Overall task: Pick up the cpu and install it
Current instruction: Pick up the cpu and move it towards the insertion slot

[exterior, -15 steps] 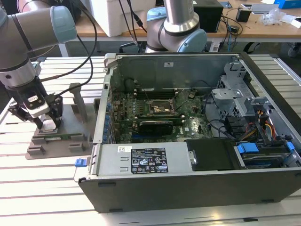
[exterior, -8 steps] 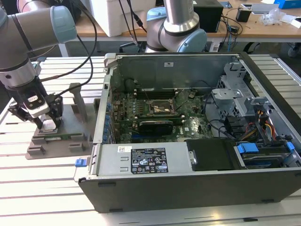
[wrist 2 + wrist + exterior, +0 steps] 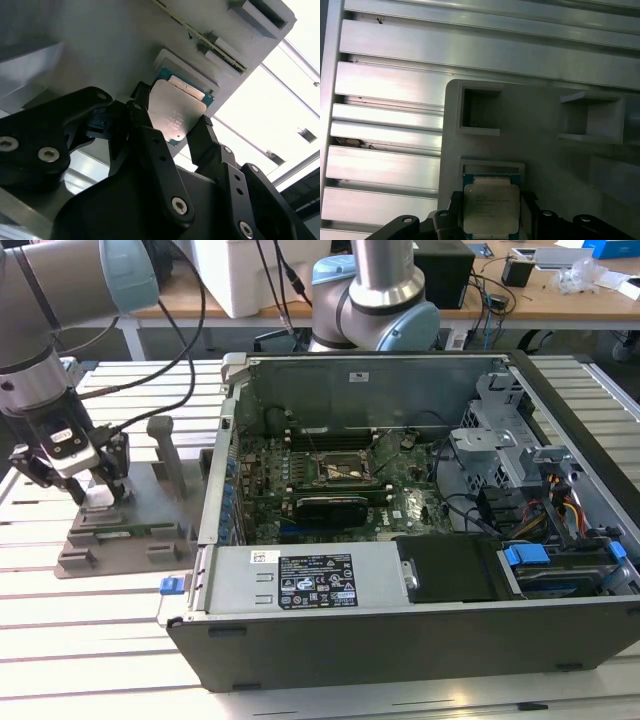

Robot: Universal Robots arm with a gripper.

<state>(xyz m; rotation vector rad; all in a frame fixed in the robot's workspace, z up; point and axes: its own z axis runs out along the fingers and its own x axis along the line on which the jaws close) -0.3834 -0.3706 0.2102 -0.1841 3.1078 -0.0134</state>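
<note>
Jaws clamped on the small square silver-topped cpu [image 3: 491, 210], the black gripper [image 3: 98, 494] over the grey plastic holder tray [image 3: 130, 550] at the exterior view's left

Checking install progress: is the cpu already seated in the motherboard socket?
No: the first wrist view shows the cpu at its recess in the grey holder tray.

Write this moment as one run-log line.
phase: pick | gripper: jaws shut on cpu | cpu: in grey holder tray | install: not yet done
</note>
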